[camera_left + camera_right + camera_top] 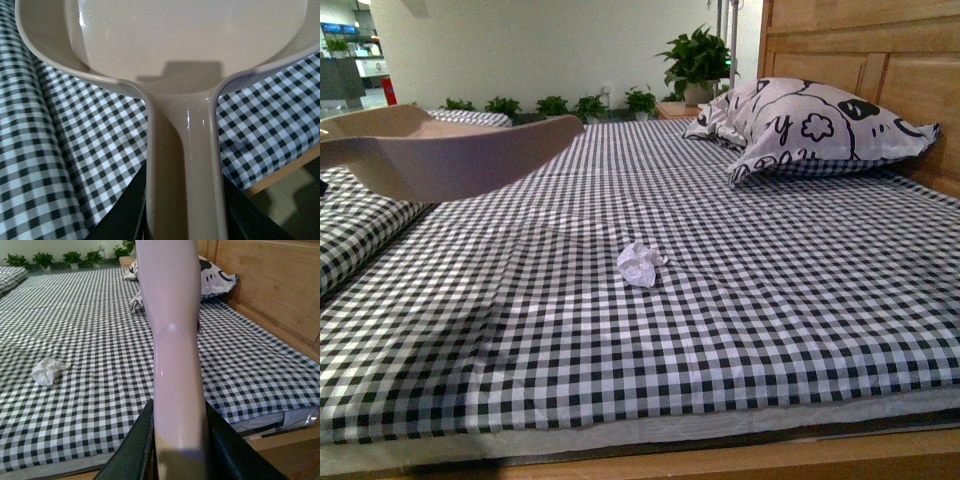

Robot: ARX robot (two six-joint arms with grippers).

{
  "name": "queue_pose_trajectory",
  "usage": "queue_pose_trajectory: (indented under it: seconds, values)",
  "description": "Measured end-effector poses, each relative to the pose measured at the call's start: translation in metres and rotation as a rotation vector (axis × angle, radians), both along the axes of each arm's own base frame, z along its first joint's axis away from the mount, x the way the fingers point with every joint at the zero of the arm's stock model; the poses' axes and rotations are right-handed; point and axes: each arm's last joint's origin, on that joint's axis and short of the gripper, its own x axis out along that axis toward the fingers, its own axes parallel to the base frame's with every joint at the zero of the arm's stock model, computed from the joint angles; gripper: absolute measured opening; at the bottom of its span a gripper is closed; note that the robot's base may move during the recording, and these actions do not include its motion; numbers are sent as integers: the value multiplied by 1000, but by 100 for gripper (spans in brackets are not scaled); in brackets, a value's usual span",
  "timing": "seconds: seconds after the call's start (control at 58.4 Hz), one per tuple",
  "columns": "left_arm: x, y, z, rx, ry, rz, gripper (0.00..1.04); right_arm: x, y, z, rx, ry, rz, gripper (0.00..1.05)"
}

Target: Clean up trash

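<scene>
Here we see the trash (641, 263), a crumpled white wad, lying centre frame on the checked bed (770, 330), apart from everything else. The dustpan (450, 155) hangs upper left, its handle clamped in our left tool (182, 210). Our right tool (180, 445) is closed round the pale brush handle (172, 340).
</scene>
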Motion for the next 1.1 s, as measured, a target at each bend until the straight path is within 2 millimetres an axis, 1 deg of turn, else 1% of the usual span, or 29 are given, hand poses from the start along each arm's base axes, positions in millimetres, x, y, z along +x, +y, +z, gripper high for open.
queue_pose_trajectory:
  seconds: [0.205, 0.342, 0.411, 0.496, 0.702, 0.993, 1.096]
  values:
    - [19, -25, -20, 20, 42, -139, 26, 0, 0, 0, 0, 0, 0, 22]
    - [25, -32, -33, 67, 71, -197, 26, 0, 0, 0, 1, 0, 0, 22]
    - [27, -32, -44, 99, 103, -224, 26, 0, 0, 0, 0, 0, 0, 22]
    - [27, -30, -51, 123, 130, -259, 26, 0, 0, 0, 0, 0, 0, 22]
    - [26, -22, -57, 131, 141, -307, 26, 0, 0, 0, 0, 0, 0, 22]
    - [29, -9, -70, 130, 173, -315, 26, 0, 0, 0, 0, 0, 0, 22]
    - [32, -8, -74, 125, 179, -316, 26, 0, 0, 0, 0, 0, 0, 22]
